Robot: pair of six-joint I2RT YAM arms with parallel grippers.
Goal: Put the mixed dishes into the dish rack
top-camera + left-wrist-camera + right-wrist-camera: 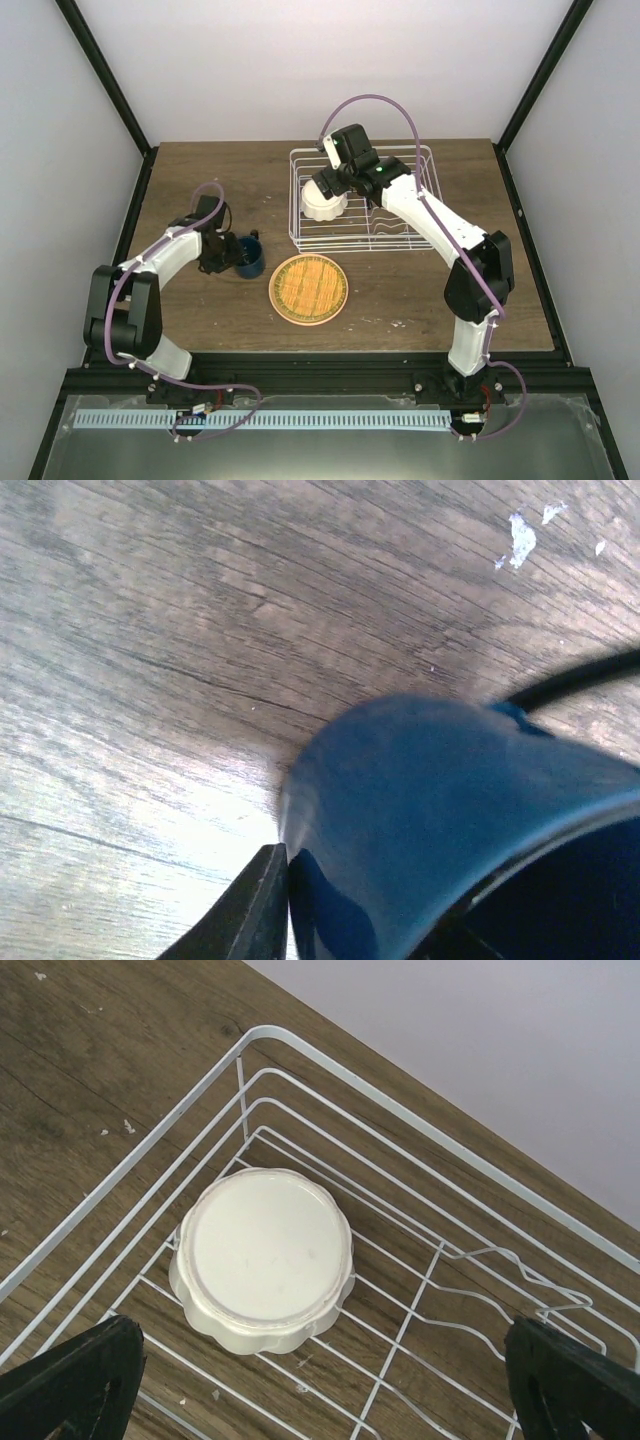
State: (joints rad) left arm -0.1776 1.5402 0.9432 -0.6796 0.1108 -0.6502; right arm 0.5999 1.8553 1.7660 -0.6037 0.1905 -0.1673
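Scallop-edged white bowl: inverted on the floor of the dish rack, left end. Right claw: spread wide above the bowl, empty. Left claw: clamped across the wall of the dark blue mug, which stands on the tabletop. Orange plate: flat on the tabletop, beside the mug.

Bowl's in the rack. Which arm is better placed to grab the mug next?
Left. The left gripper sits at the dark blue mug, a finger against its outer wall. The right gripper hangs open over the white bowl in the dish rack, across the table.
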